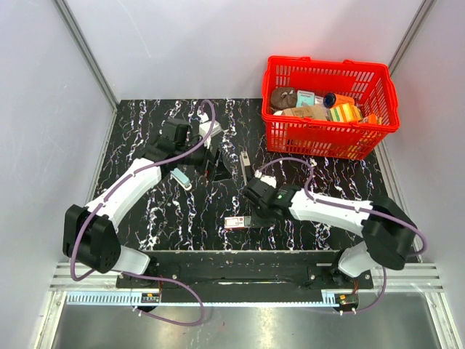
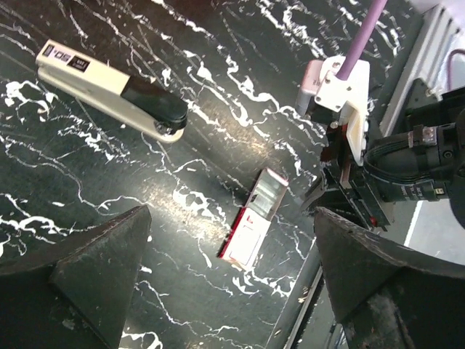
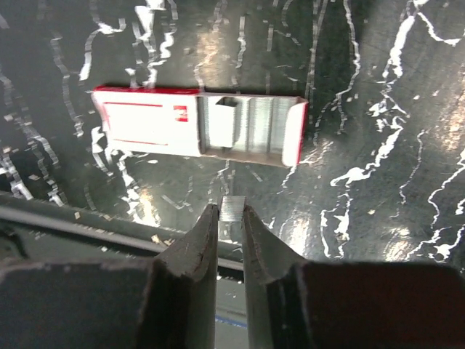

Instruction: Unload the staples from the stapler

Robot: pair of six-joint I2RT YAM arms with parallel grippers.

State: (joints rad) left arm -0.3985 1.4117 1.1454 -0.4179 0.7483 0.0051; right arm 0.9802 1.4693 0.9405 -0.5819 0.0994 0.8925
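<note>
The left pincer [image 2: 230, 209] hung wide and empty above the desk [image 1: 131, 131]. I judged it was parked there on purpose, clear of the work, with its wrist camera giving me a second look at the other arm.

Next across lay the stapler [image 2: 109, 87], flat on the dark marbled top and well apart from both pincers, with nothing touching it. I could not tell from either view whether it held more staples.

Toward the near edge sat the staple box [image 3: 196, 127]. Its tray was slid out and rows of staples showed inside, so I took it for the drop-off point.

Just short of the box's long side, the right pincer [image 3: 230, 212] was narrowed almost shut on a short strip of staples [image 3: 233, 206], pinched right at the fingertips. A piece that thin leaves nowhere else to hold it. The strip was not yet over the tray.

To my eye the step in hand was delivery: a small shift over the open tray, then a gentle release low down, since so light a strip could skitter off across the desk.

Far right stood the red basket [image 1: 330, 142], full of odds and ends — no part of this job.
</note>
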